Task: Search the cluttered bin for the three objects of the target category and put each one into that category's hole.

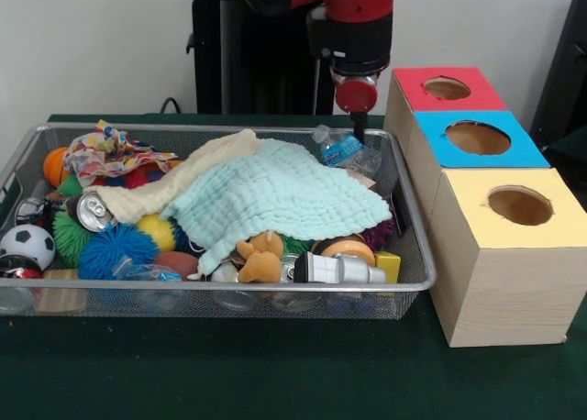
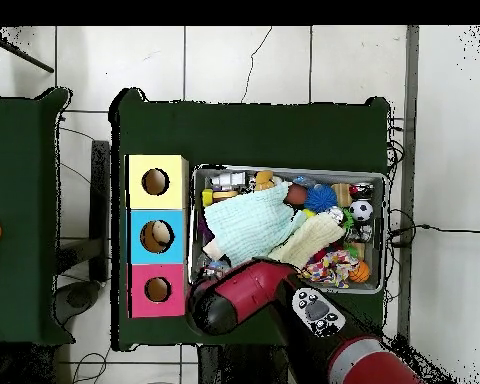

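Presently, bin: the wire-mesh bin (image 1: 415, 246) sits on the green table (image 1: 275, 374), packed with clutter.
Cover: a mint-green cloth (image 1: 275, 195) lies across the middle of the bin, with a cream cloth (image 1: 174, 186) beside it and partly under it; both hide much of what lies below.
Visible contents: a silver can (image 1: 92, 211), a blue spiky ball (image 1: 115, 248), a soccer ball (image 1: 26, 244), a brown plush toy (image 1: 260, 258), a crumpled plastic bottle (image 1: 341, 149) at the far corner.
Boxes: three wooden boxes stand in a row just beside the bin, topped red (image 1: 447, 90), blue (image 1: 477, 138) and yellow (image 1: 518, 206), each with a round hole.
Gripper: the gripper (image 1: 359, 125) hangs over the bin's far corner nearest the red box, just above the plastic bottle.
Gripper state: only a narrow black tip shows; cannot tell whether the fingers are parted or closed.
Overhead: the arm (image 2: 249, 295) covers the bin's corner near the red box.
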Controlling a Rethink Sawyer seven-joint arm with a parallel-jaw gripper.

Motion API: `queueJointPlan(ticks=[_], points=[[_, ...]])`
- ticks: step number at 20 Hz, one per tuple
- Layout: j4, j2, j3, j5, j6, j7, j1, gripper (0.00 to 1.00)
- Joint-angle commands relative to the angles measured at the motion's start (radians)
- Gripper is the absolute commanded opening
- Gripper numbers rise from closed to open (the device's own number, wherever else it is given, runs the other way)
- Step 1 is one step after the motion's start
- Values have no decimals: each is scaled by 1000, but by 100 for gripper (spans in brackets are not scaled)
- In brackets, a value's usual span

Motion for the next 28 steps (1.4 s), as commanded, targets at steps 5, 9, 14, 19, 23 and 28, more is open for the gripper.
queueJointPlan(ticks=[5,9,14,19,23,28], points=[[-141,25,21,-41,80,-12,-111,100],[-126,-5,46,-19,131,-41,-136,100],[-85,-57,68,10,179,-44,-155,100],[-72,-75,74,17,187,-14,-147,100],[-67,-82,75,19,185,2,-140,100],[-35,-113,96,62,177,33,-140,100]])
